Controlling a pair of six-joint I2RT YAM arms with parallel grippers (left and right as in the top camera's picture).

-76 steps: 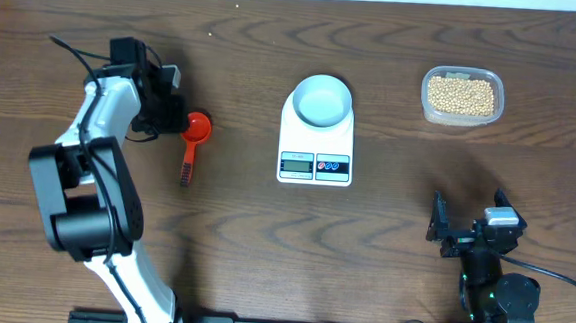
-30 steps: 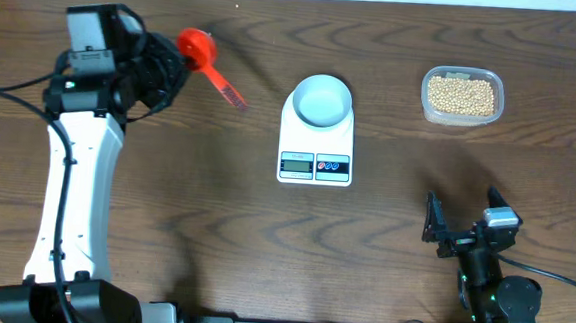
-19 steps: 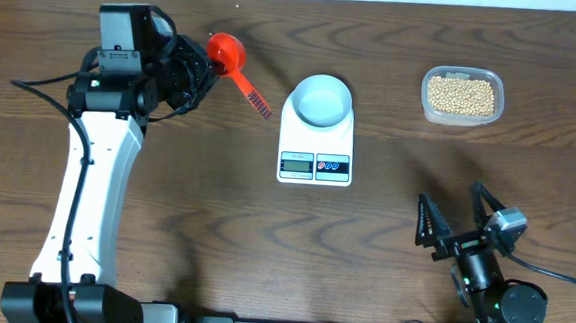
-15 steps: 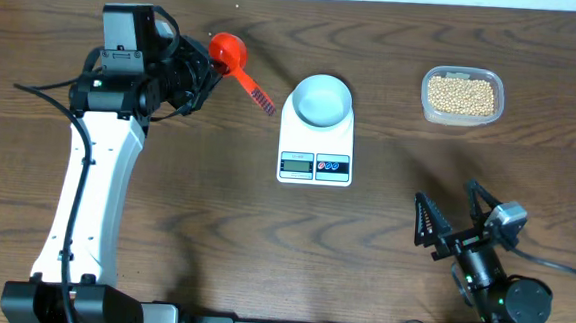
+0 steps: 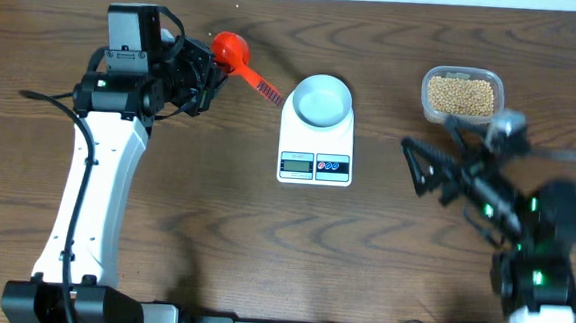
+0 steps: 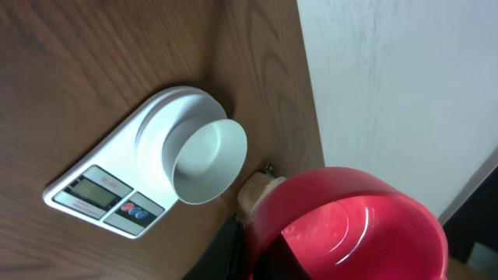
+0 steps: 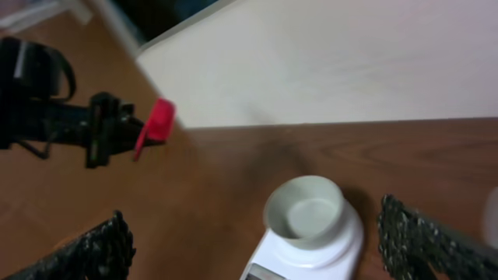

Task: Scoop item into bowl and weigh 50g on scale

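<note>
Overhead: our left gripper [image 5: 204, 72] pinches the scoop [image 5: 232, 50], right gripper [image 5: 430, 170] spread; crossing to the beans [image 5: 460, 94] upper right, its handle could knock the bowl [image 5: 321, 100] off the scale [image 5: 316, 143].

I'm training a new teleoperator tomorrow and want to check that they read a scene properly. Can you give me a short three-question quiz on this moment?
1. True or false: the bowl stands on the scale.
2. Which is right about the red scoop?
A) It lies flat on the table.
B) The left gripper holds it off the table, and it is empty.
C) It rests inside the bowl.
3. Fill in the missing word: the beans lie in the clear plastic ___, and none show in the bowl.

Key
1. True.
2. B.
3. tub.
</note>
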